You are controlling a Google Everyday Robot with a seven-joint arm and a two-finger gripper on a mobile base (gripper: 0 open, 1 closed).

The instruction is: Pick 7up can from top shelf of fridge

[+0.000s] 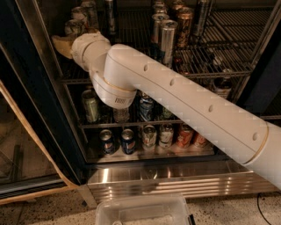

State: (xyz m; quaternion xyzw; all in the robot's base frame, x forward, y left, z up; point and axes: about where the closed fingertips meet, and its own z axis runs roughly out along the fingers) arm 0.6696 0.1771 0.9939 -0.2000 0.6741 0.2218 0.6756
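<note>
The fridge (37,88) stands open, and my white arm reaches in from the right to the left end of the top shelf (228,52). My gripper (61,44) shows tan fingers low at the shelf's far left. A whitish-silver can with a silver lid, which looks like the 7up can (72,26), stands just behind and above the gripper; I cannot tell whether they touch. Another can (90,9) stands further back. Slim silver cans (168,37) stand mid-shelf.
The middle rack holds a green can (90,105) and others partly hidden by my arm. The lower rack holds Pepsi cans (127,140) and several more. The ribbed steel base panel (175,184) is below. A clear plastic bin (142,211) sits on the floor. The glass door (17,145) hangs open at left.
</note>
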